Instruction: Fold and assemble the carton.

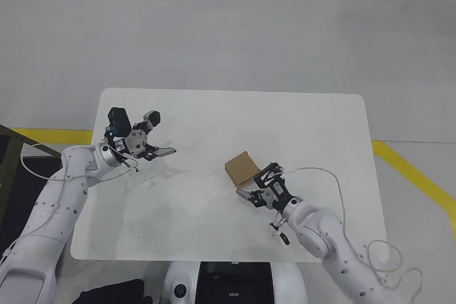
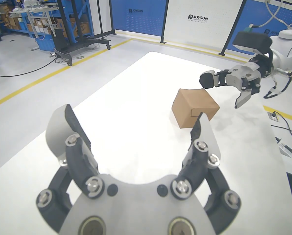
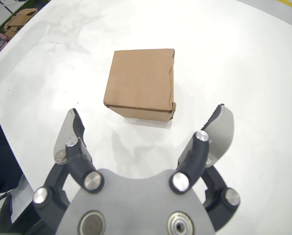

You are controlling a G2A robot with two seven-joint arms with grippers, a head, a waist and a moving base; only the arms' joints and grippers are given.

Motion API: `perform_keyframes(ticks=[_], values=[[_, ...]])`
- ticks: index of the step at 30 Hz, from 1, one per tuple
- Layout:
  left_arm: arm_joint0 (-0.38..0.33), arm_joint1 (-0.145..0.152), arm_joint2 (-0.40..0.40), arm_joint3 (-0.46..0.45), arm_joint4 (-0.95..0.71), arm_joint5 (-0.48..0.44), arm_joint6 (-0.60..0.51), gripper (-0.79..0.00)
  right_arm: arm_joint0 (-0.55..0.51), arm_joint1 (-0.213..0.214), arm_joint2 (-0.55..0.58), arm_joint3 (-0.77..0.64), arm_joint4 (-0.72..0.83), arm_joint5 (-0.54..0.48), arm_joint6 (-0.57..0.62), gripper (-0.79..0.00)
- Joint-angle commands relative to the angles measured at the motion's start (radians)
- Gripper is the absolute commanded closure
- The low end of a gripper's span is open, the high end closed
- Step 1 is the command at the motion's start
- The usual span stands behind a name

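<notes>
The small brown cardboard carton (image 3: 141, 84) sits closed up on the white desk (image 1: 213, 220). It's pretty much a cube, so no real long axis. The right tool (image 1: 255, 180) is just beside the carton and pointed straight at it, spread wide and holding nothing. The left tool (image 2: 134, 110) is well apart from the carton, also wide open and empty, so the right arm's nearer. The carton's underside and far faces are hidden, so I can't tell if every flap's tucked. The seam nearest the right tool looks slightly gapped.
</notes>
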Motion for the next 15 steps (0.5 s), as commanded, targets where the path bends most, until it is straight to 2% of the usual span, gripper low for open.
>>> perform_keyframes(ticks=[1,15], values=[[0.000,0.000,0.000,0.000,0.000,0.000,0.000,-0.785,0.023,-0.007,-0.019,0.023,-0.017,0.014,0.011,-0.785],[0.000,0.000,0.000,0.000,0.000,0.000,0.000,-0.785,0.101,-0.045,-0.083,0.106,-0.023,0.062,0.036,-0.785]])
